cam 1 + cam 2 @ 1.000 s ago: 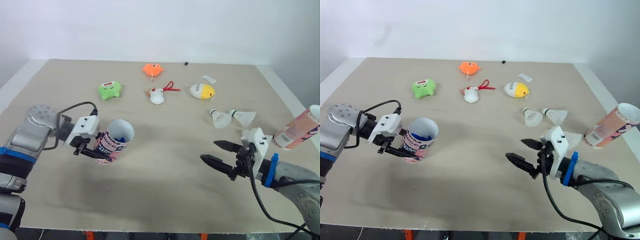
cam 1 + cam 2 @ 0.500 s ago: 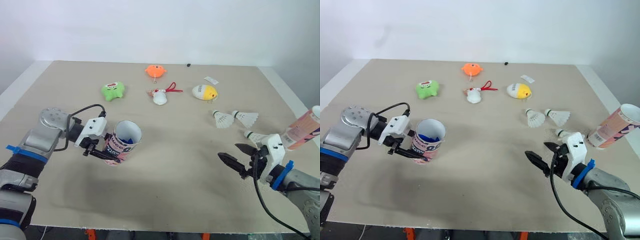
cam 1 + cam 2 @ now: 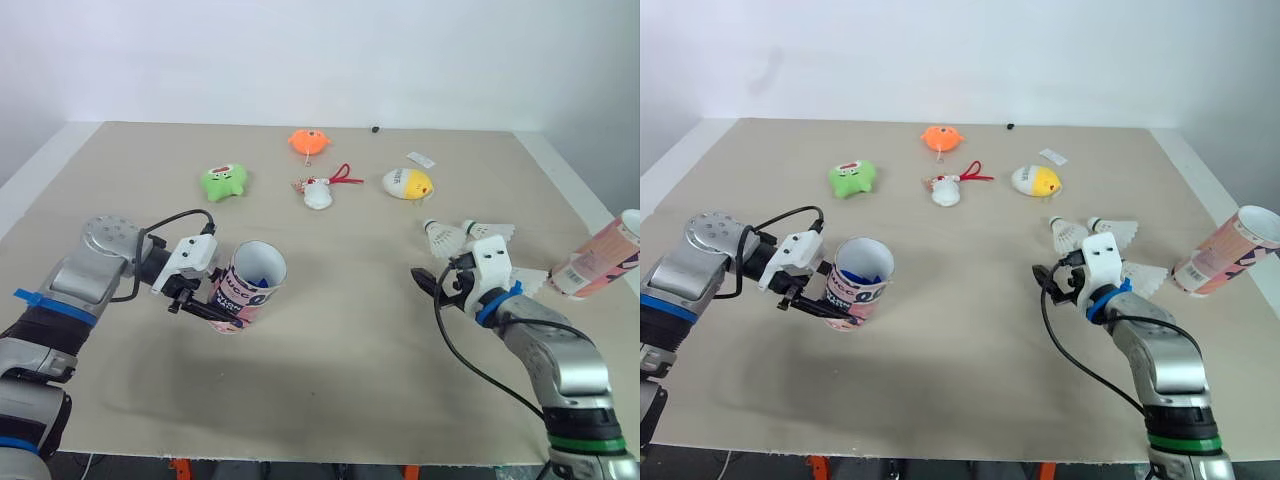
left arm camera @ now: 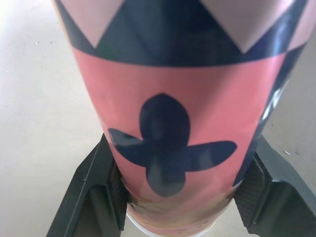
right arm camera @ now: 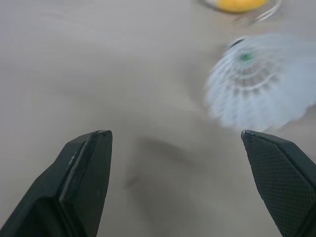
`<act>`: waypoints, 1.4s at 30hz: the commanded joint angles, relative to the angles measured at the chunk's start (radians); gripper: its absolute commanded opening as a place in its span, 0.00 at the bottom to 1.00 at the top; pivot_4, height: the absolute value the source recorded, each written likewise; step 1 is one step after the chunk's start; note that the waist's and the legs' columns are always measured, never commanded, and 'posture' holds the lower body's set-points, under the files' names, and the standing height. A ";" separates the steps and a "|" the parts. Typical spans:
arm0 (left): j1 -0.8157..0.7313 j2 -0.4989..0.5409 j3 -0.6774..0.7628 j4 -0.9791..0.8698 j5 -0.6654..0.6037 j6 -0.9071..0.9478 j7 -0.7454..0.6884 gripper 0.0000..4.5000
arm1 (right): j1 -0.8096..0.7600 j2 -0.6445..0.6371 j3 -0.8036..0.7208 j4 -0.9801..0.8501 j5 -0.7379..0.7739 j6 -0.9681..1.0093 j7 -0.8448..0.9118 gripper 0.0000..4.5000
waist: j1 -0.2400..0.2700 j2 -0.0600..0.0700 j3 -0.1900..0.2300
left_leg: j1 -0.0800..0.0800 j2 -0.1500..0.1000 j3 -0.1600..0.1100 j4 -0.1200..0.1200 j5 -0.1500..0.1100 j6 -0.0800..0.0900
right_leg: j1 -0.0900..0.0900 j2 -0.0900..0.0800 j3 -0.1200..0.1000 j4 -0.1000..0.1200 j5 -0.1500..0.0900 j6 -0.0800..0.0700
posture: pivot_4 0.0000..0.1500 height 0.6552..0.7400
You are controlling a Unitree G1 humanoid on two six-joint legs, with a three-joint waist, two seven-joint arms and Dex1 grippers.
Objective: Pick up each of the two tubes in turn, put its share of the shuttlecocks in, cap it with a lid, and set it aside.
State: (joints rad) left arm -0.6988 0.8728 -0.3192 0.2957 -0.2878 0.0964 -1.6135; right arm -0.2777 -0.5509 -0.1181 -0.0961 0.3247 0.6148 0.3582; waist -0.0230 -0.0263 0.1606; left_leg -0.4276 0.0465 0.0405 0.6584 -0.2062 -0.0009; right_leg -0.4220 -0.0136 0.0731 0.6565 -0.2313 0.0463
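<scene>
— Tube with the pink and navy print (image 3: 248,290), where is it?
— On the robot's left side of the tabletop (image 3: 330,400), tilted with its open mouth upward. Something blue sits inside. Whether its base touches the tabletop, I cannot tell.
— And the left fingers (image 3: 218,313)?
— Closed around its lower part, one on each side, pressed against the wall.
— Right fingers (image 3: 430,283)?
— Spread wide with nothing between them, low over the tabletop on the right side.
— Where are the shuttlecocks?
— Two lie side by side just beyond the right fingers, the nearer shuttlecock (image 3: 440,238) and the outer shuttlecock (image 3: 490,233). A third shuttlecock (image 3: 530,281) lies beside that arm's wrist, toward the second tube (image 3: 600,258).
— How does that one lie?
— Slanted at the tabletop's right edge, open mouth pointing outward, well apart from the first.
— Anything else?
— Across the far half: a green plush toy (image 3: 223,181), an orange plush toy (image 3: 310,141), a small white toy with a red cord (image 3: 318,193), a yellow and white toy (image 3: 405,183) and a small white tag (image 3: 420,159) near it
</scene>
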 commanded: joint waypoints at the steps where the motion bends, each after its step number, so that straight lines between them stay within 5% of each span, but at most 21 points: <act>1: -0.012 0.023 -0.033 -0.014 0.008 0.012 -0.001 0.54 | -0.092 0.018 0.019 0.083 -0.055 -0.067 -0.005 1.00 | -0.001 0.000 0.000 | 0.000 0.000 0.000 0.000 0.000 0.000 | 0.000 0.001 0.000 0.000 0.001 0.001 | 1.00 1.00; 11: -0.027 0.035 -0.033 -0.022 -0.001 0.015 -0.001 0.54 | -0.253 0.072 0.049 0.353 -0.159 -0.176 -0.024 1.00 | -0.002 0.000 0.000 | 0.000 0.001 0.000 -0.001 0.000 0.000 | -0.001 0.002 0.000 0.002 0.001 0.001 | 1.00 1.00; 19: -0.023 0.042 -0.023 -0.037 -0.004 0.023 -0.001 0.53 | -0.276 0.098 0.050 0.413 -0.171 -0.230 0.016 0.40 | -0.003 0.000 0.000 | 0.000 0.001 0.000 -0.001 0.000 0.000 | -0.002 0.002 0.000 0.003 0.001 0.000 | 1.00 1.00; 23: -0.020 0.045 -0.025 -0.045 -0.007 0.032 -0.001 0.53 | -0.254 0.098 0.058 0.363 -0.153 -0.209 0.063 0.01 | -0.003 0.000 0.000 | 0.000 0.001 0.000 -0.001 0.000 0.000 | -0.002 0.002 0.000 0.004 0.001 0.000 | 1.00 1.00; 34: -0.048 0.057 -0.074 -0.033 -0.014 0.043 -0.001 0.53 | -0.245 -0.009 0.047 -0.014 -0.018 -0.099 0.279 0.01 | -0.003 0.002 0.002 | 0.001 0.002 0.000 -0.002 0.000 0.000 | -0.004 0.003 0.000 0.009 -0.002 -0.002 | 1.00 1.00; 39: -0.078 0.058 -0.111 0.002 0.004 0.027 -0.001 0.53 | -0.181 -0.258 0.115 -0.360 0.146 -0.053 0.648 0.01 | 0.002 0.004 0.002 | 0.000 0.002 -0.001 -0.002 0.000 0.000 | -0.004 0.004 0.000 0.008 -0.003 -0.002 | 1.00 1.00; 42: -0.091 0.053 -0.125 0.016 0.002 0.024 -0.001 0.53 | -0.248 -0.306 0.184 -0.410 0.140 -0.056 0.709 0.01 | 0.000 0.003 0.002 | 0.003 0.003 -0.002 -0.002 -0.001 0.001 | -0.002 0.004 -0.001 0.009 -0.004 -0.004 | 1.00 1.00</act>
State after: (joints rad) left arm -0.7748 0.9211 -0.4252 0.3008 -0.2985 0.1281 -1.6161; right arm -0.4727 -0.8387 0.0327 -0.4530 0.4594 0.5668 1.0180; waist -0.0231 -0.0235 0.1625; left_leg -0.4243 0.0494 0.0389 0.6564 -0.2067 -0.0002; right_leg -0.4240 -0.0092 0.0723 0.6653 -0.2353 0.0416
